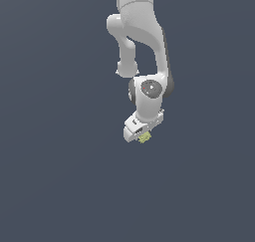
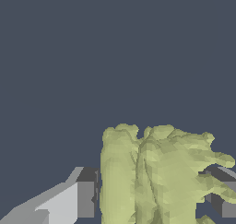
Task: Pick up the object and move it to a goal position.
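Gripper: I saw the gripper (image 1: pixel 143 135) closed on the object (image 1: pixel 145 137), fingers (image 2: pixel 85 197) pressing either side of it in the wrist view.
Object: yellow-green lump, held between the fingers under the arm.
Done: I judged it grasped.
Left: carrying it to the goal; I saw no goal marker.

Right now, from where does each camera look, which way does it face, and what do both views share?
Exterior view: off the arm; exact position unknown. It faces the white arm, whose claw holds the yellow-green object against a plain dark background.
Wrist view: mounted on the wrist, it looks past the claw; one grey finger shows on each side of the object.
Shared: the object and the claw around it.
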### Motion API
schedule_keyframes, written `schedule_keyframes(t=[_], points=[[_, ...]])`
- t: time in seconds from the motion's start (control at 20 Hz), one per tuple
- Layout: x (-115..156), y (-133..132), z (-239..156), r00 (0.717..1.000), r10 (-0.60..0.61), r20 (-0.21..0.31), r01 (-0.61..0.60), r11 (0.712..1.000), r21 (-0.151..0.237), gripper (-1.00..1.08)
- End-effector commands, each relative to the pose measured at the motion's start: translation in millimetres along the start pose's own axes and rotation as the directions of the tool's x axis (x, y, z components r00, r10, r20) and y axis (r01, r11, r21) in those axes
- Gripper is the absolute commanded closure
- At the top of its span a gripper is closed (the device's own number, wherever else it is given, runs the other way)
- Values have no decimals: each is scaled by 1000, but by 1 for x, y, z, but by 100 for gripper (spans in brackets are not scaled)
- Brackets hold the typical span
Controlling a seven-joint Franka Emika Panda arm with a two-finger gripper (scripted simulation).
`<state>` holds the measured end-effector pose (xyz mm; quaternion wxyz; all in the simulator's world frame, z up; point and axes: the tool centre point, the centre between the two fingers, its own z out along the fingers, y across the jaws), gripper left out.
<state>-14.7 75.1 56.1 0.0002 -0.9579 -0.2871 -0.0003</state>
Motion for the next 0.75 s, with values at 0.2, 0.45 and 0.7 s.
schedule_keyframes(t=[0.2, 0.45, 0.7], points=[[-34, 40, -29, 1000, 2, 0, -2, 1000, 0, 108], [-50, 61, -45, 1000, 2, 0, -2, 1000, 0, 108], [-55, 68, -50, 1000, 2, 0, -2, 1000, 0, 108]])
